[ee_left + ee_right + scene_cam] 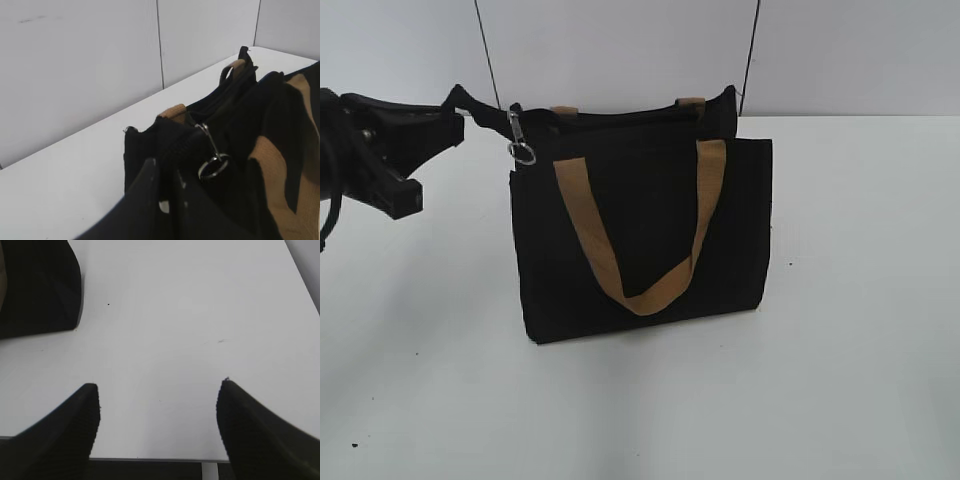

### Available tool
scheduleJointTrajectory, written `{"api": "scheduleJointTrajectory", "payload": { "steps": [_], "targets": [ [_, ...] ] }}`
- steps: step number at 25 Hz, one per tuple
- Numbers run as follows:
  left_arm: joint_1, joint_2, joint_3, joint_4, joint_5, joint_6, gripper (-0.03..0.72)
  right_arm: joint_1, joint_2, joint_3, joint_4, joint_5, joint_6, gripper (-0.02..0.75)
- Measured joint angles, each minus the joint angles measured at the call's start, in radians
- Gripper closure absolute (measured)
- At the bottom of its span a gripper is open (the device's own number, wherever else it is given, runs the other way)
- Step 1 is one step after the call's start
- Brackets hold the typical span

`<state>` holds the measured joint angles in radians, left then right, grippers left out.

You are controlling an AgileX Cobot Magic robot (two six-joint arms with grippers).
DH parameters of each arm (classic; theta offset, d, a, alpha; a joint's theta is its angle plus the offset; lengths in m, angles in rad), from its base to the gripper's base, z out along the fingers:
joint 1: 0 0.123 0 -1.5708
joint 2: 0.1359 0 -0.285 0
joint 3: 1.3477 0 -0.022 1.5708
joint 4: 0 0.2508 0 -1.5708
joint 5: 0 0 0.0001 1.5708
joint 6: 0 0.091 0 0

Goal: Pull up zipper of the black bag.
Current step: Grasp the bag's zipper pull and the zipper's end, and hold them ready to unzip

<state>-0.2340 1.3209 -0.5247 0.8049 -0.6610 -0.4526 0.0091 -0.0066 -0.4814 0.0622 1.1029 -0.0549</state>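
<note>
The black bag (650,240) stands upright mid-table, a tan handle (640,292) hanging down its front. The zipper (620,118) runs along its top edge, and its silver pull ring (521,153) dangles at the bag's top left corner. My left gripper (455,112) is at that corner, shut on a black fabric tab at the end of the bag's top. In the left wrist view the fingers (167,185) pinch the black fabric just short of the ring (214,167). My right gripper (157,405) is open and empty over the table, with a corner of the bag (40,290) at upper left.
The white table (840,320) extends around the bag on all sides. A grey panelled wall (620,50) stands close behind it. The table's front edge (160,459) lies just under the right gripper's fingers.
</note>
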Motion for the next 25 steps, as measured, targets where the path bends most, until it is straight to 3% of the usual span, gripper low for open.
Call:
{"api": "scheduleJointTrajectory", "payload": {
  "steps": [8, 14, 19, 25],
  "targets": [
    [-0.006, 0.002, -0.110, 0.103, 0.066, -0.178, 0.662, 0.006, 0.000, 0.000, 0.035, 0.000, 0.000, 0.179],
    [-0.065, 0.065, -0.147, 0.146, 0.077, -0.204, 0.662, 0.038, 0.079, 0.000, 0.176, -0.024, -0.058, 0.179],
    [-0.066, 0.095, -0.176, 0.164, 0.096, -0.205, 0.662, 0.039, 0.359, -0.020, 0.377, -0.092, -0.298, 0.179],
    [-0.066, 0.095, -0.221, 0.164, 0.096, -0.205, 0.662, 0.039, 0.718, -0.077, 0.687, -0.289, -0.643, 0.179]
  ]
}}
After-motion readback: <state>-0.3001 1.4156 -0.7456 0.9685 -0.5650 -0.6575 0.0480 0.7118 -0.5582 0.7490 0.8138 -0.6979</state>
